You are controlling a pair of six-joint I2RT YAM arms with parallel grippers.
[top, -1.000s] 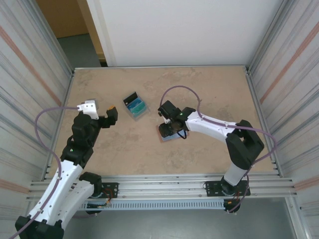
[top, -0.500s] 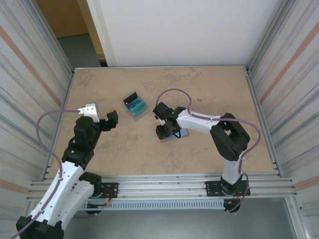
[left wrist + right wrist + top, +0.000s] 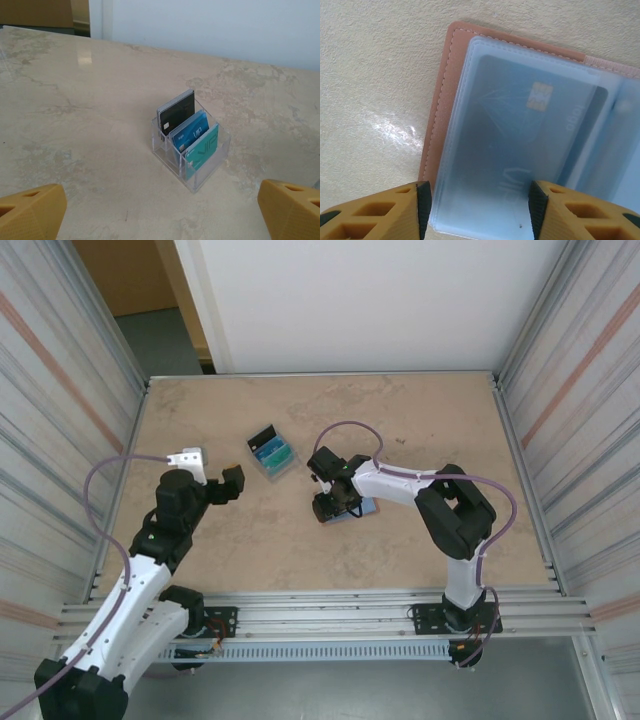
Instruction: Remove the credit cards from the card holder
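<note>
Jaws of the right gripper [image 3: 477, 200] have eased wider, half-open, empty, over the open card holder [image 3: 437, 100] on the counter [image 3: 420, 420]; a credit card [image 3: 520, 130] sits sleeved inside, still to pull; left gripper [image 3: 160, 215] gapes empty.

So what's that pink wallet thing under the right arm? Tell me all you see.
The salmon-pink leather-like card holder lies open and flat on the beige table, stitched along its edge. Inside are clear bluish plastic sleeves; the top one holds a bluish card with a gold chip. The right tool stands open over the sleeve's edge.
</note>
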